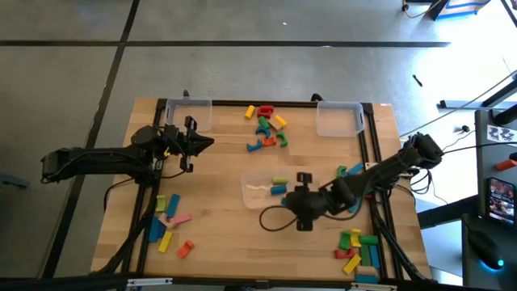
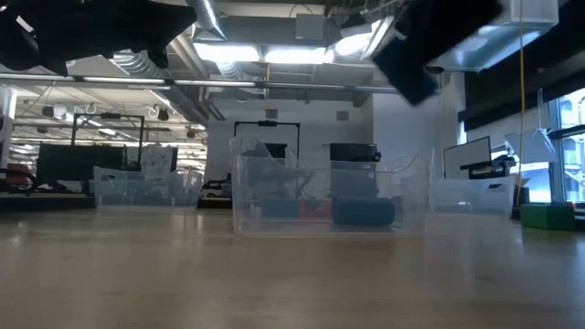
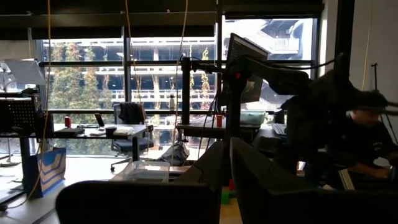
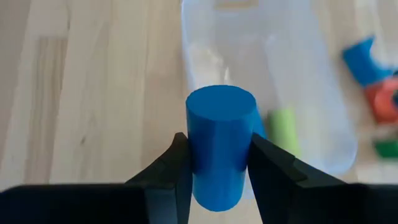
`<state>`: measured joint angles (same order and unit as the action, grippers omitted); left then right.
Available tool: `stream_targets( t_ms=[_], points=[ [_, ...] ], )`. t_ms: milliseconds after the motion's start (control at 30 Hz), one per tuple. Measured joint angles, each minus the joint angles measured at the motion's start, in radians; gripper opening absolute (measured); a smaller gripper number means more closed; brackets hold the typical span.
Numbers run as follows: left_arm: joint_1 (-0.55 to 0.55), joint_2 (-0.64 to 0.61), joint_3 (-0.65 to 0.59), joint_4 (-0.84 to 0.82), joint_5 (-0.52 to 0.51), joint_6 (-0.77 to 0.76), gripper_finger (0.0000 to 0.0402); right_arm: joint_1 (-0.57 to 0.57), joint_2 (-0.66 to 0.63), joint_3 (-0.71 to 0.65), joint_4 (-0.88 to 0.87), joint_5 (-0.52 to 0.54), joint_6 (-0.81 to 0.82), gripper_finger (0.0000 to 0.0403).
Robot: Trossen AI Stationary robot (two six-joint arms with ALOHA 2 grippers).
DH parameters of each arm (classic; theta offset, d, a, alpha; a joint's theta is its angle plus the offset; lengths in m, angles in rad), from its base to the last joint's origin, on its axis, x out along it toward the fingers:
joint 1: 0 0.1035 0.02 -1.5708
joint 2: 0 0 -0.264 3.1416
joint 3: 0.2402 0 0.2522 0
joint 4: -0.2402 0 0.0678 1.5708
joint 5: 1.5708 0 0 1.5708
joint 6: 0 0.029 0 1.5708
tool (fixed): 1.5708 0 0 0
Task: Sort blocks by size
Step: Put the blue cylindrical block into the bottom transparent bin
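Right wrist view gives what no other view does: the right gripper (image 4: 219,171) has its fingers (image 4: 169,174) clamped on a blue cylinder block (image 4: 221,146), held upright, one finger on each side. Below it lies the clear bin (image 4: 323,93) with a green block (image 4: 284,129) inside. The high view hides the held block under the gripper body.

High view: right gripper (image 1: 302,179) sits over the middle of the tabletop (image 1: 218,242), at the right end of the clear bin (image 1: 257,190), which holds a green block (image 1: 279,180) and a blue block (image 1: 278,190). The right arm reaches in from the right edge, stretched low and diagonal. The left gripper (image 1: 202,144) is parked near the far left part of the tabletop, arm extended from the left edge, fingers shut, holding nothing seen.

Loose blocks in four groups: one near the far edge at centre (image 1: 266,129), one at the near left corner (image 1: 170,222), one at the near right corner (image 1: 359,250), one by the right arm. Two more empty-looking bins (image 1: 339,120) stand at the far edge.

Low view: bin (image 2: 329,192) seen side-on with a blue block (image 2: 364,212) lying in it; arms only dark shapes overhead.

Left wrist view: mostly room and windows; a person (image 3: 367,143) bends over at a desk.
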<state>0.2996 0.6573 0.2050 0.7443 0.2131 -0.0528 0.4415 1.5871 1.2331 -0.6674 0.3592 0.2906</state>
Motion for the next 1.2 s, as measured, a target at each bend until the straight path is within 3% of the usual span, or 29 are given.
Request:
stream_targets(
  t_ms=[267, 533, 1200],
  points=[
    [0.000, 0.000, 0.000, 0.000, 0.000, 0.000, 0.0024, -0.109, 0.008, 0.000, 0.120, -0.018, -0.166, 0.0128],
    [0.000, 0.000, 0.000, 0.000, 0.000, 0.000, 0.0024, -0.177, 0.091, 0.000, 0.122, -0.135, -0.192, 0.0128],
    [0.000, 0.000, 0.000, 0.000, 0.000, 0.000, 0.0024, -0.188, 0.224, 0.000, 0.007, -0.175, -0.192, 0.0135]
  ],
)
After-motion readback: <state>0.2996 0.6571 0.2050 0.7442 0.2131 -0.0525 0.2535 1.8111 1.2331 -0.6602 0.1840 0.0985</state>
